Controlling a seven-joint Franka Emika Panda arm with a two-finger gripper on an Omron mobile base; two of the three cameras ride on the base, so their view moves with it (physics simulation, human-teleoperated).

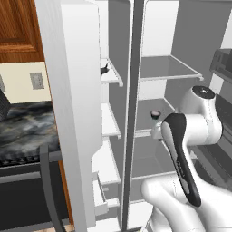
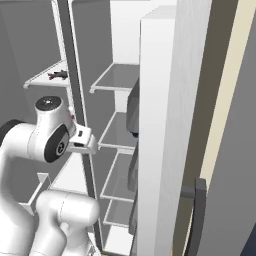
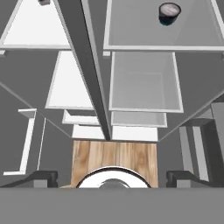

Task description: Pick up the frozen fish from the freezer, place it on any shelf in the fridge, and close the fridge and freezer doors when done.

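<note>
The fish (image 1: 104, 70) is lying on an upper shelf (image 1: 111, 74) of the left compartment, dark and small, also seen in the right base view (image 2: 57, 75). The gripper (image 3: 112, 177) is hanging well apart from it, lower down and facing the floor, its fingers (image 3: 41, 178) spread wide and holding nothing. A dark cup (image 3: 169, 13) is sitting on a shelf in the right compartment. Both doors are standing open.

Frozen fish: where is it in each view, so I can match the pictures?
Left base view: frozen fish, a dark shape on the upper left-compartment shelf, by the open door's edge.
Right base view: upper left, same shelf.
Hand view: probably the small piece at the top edge, left.
Shared landmark: centre divider.
</note>
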